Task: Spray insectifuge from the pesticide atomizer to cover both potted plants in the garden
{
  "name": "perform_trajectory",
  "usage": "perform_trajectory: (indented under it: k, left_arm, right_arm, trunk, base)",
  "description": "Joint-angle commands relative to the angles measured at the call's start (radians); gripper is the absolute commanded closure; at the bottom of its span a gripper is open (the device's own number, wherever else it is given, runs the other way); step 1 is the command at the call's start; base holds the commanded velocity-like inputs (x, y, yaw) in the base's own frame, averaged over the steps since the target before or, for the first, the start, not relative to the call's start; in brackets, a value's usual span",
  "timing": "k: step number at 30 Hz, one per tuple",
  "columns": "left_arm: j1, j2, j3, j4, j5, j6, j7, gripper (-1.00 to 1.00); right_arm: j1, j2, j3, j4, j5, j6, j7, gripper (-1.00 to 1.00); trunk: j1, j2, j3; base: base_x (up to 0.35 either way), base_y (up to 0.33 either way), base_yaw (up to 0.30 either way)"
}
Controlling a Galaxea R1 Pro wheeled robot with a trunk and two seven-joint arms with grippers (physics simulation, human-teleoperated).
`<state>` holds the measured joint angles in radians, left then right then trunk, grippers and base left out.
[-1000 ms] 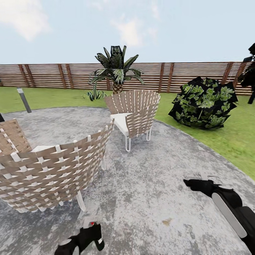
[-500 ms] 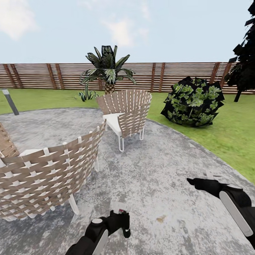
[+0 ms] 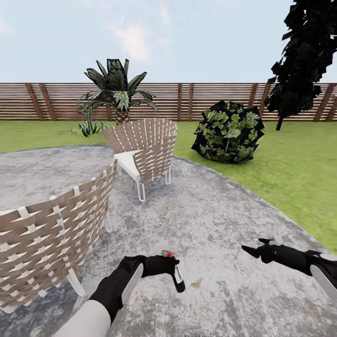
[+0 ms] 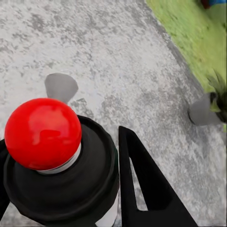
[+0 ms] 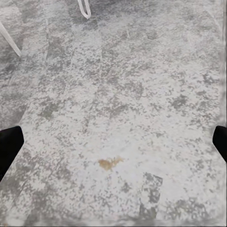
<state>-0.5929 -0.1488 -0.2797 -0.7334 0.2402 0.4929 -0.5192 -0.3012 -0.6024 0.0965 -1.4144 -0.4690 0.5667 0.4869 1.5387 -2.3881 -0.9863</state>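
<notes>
Left gripper (image 3: pixel 161 265), low centre of the head view, is clamped on the pesticide atomizer (image 3: pixel 178 277); right gripper (image 3: pixel 259 248), lower right, fingers spread above the patio (image 3: pixel 210 206).

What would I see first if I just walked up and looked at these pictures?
Probably the woven wicker chair looming big at the left on the grey paved patio. Then the left gripper low in front, holding the dark pesticide atomizer with its red dot. Behind, a dark tree stands tall by the wooden fence.
</notes>
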Motion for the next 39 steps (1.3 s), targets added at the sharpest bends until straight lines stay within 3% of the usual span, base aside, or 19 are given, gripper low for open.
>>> perform_trajectory:
  k: [1,3,4,5,7,9,10,13,16,23,29,39]
  left_arm:
    - [-0.006,0.001,-0.001,0.006,0.000,0.000,-0.047,1.00]
    - [-0.010,0.006,-0.002,0.011,-0.001,-0.002,-0.132,1.00]
    - [-0.011,0.010,-0.018,0.009,-0.010,-0.009,-0.204,1.00]
    - [-0.011,0.013,-0.042,0.009,-0.022,-0.015,-0.235,1.00]
    - [-0.011,0.015,-0.143,0.011,-0.086,-0.063,-0.280,1.00]
    - [-0.011,0.015,-0.195,0.018,-0.122,-0.094,-0.274,1.00]
    - [-0.011,0.017,-0.166,0.032,-0.127,-0.110,-0.201,1.00]
    - [-0.010,0.019,-0.128,0.024,-0.127,-0.116,-0.194,1.00]
    - [-0.010,0.020,-0.124,0.021,-0.128,-0.117,-0.194,1.00]
    - [-0.008,0.020,-0.159,0.010,-0.134,-0.149,-0.194,1.00]
    - [-0.006,0.034,-0.162,0.012,-0.137,-0.248,-0.195,1.00]
    - [-0.004,0.033,-0.167,0.028,-0.140,-0.261,-0.199,1.00]
  right_arm:
    - [0.000,0.000,0.015,0.000,0.022,-0.006,0.002,-1.00]
    - [0.000,-0.001,0.024,0.000,0.037,-0.008,0.004,-1.00]
    - [0.000,-0.004,0.026,0.000,0.041,0.000,0.005,-1.00]
    - [0.001,-0.006,0.025,0.000,0.042,0.009,0.005,-1.00]
    - [0.001,-0.009,0.021,0.000,0.044,0.039,0.005,-1.00]
    - [0.001,-0.011,0.018,0.000,0.045,0.050,0.004,-1.00]
    - [0.001,-0.012,0.016,0.000,0.046,0.046,0.000,-1.00]
    - [0.001,-0.007,0.017,0.000,0.046,0.044,-0.001,-1.00]
    - [0.001,-0.003,0.021,0.000,0.047,0.043,-0.001,-1.00]
    - [0.001,-0.002,0.021,0.000,0.047,0.031,-0.001,-1.00]
    - [0.001,-0.001,0.022,0.000,0.047,0.030,-0.008,-1.00]
    - [0.001,0.007,0.022,0.010,0.046,-0.006,-0.016,-1.00]
  trunk:
    - [0.000,0.000,0.000]
    - [0.000,0.000,0.000]
    - [0.000,0.000,0.000]
    - [0.000,0.000,0.000]
    - [0.000,0.000,0.000]
    - [0.000,0.000,0.000]
    - [0.000,0.000,0.000]
    - [0.000,0.000,0.000]
    - [0.000,0.000,0.000]
    - [0.000,0.000,0.000]
    - [0.000,0.000,0.000]
    - [0.000,0.000,0.000]
  base:
    - [0.000,0.000,-0.298]
    - [0.000,0.000,-0.298]
    - [0.000,0.000,-0.295]
    - [0.000,0.000,-0.292]
    - [0.000,0.000,-0.290]
    - [0.000,0.000,-0.288]
    - [0.000,0.000,-0.292]
    - [0.000,0.000,-0.293]
    - [0.000,0.000,-0.293]
    - [0.000,0.000,-0.293]
    - [0.000,0.000,-0.293]
    - [0.010,0.153,-0.150]
